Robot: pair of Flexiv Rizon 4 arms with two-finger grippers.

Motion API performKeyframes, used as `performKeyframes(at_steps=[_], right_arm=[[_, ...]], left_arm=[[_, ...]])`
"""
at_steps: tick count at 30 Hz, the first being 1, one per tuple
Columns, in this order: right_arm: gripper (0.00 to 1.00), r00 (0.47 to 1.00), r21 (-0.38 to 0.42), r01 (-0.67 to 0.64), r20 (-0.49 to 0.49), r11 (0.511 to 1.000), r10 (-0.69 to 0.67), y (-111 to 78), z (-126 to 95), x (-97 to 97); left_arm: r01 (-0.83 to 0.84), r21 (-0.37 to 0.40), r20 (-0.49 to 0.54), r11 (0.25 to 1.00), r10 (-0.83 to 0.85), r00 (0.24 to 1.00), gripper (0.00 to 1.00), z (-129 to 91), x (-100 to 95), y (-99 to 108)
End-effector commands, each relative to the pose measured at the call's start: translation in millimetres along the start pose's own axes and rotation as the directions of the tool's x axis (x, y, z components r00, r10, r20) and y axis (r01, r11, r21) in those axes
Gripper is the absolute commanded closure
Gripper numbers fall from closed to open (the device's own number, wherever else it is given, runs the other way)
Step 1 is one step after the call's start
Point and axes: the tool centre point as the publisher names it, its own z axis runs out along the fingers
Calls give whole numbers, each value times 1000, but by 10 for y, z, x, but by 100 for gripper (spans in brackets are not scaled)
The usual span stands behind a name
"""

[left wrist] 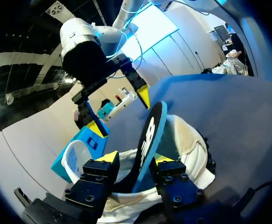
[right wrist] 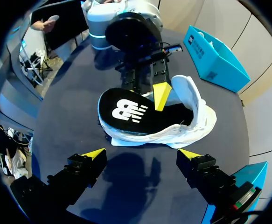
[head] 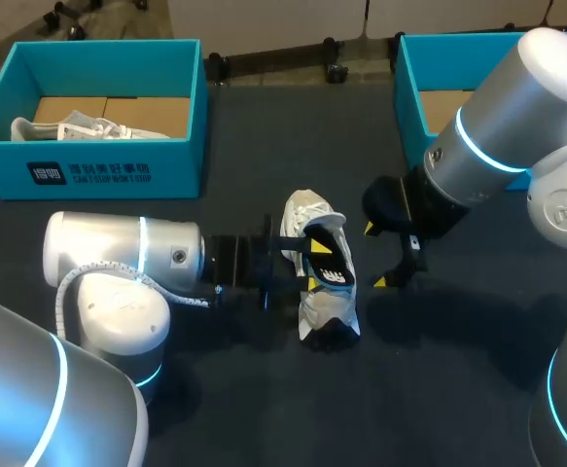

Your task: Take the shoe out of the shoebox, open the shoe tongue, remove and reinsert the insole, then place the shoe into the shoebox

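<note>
A white shoe [head: 307, 209] lies on the dark table between my two grippers. Its black insole [head: 334, 261] with a blue underside sticks up out of the opening. My left gripper [head: 310, 265] reaches over the shoe from the left. In the left wrist view the insole [left wrist: 149, 135] stands on edge between the fingers of that gripper [left wrist: 136, 158], which is open, one finger clearly apart from it. My right gripper [head: 375, 256] hangs wide open just right of the shoe. From the right wrist view the shoe [right wrist: 191, 98] and insole [right wrist: 126, 112] lie ahead of the right gripper [right wrist: 140, 154].
A teal shoebox [head: 88, 175] at the back left holds another white shoe [head: 79, 126]. A second teal shoebox [head: 414, 88] stands at the back right, partly behind my right arm. Dark table surface lies in front of the shoe.
</note>
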Motion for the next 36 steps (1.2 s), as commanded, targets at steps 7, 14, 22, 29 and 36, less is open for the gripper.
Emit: performKeyframes(at_steps=[7, 14, 22, 29, 36], right_arm=[[0, 1000, 1, 1, 1, 1000, -1, -3, 6, 7], [0, 1000, 1, 1, 1, 1000, -1, -3, 6, 7], [0, 1000, 1, 1, 1, 1000, -1, -3, 6, 7], [0, 1000, 1, 1, 1, 1000, -1, -3, 6, 7], [0, 1000, 1, 1, 1, 1000, -1, -3, 6, 7]], left_arm=[[2, -7, -1, 1000, -2, 1000, 88, -139, 98, -116], [25, -10, -30, 1000, -25, 999, 100, -50, 135, -49], [-11, -27, -38, 1000, 10, 999, 100, 14, 89, 120], [-38, -49, -23, 998, 36, 999, 100, 22, 30, 226], [-44, -25, -4, 999, 43, 999, 52, -2, 18, 81]])
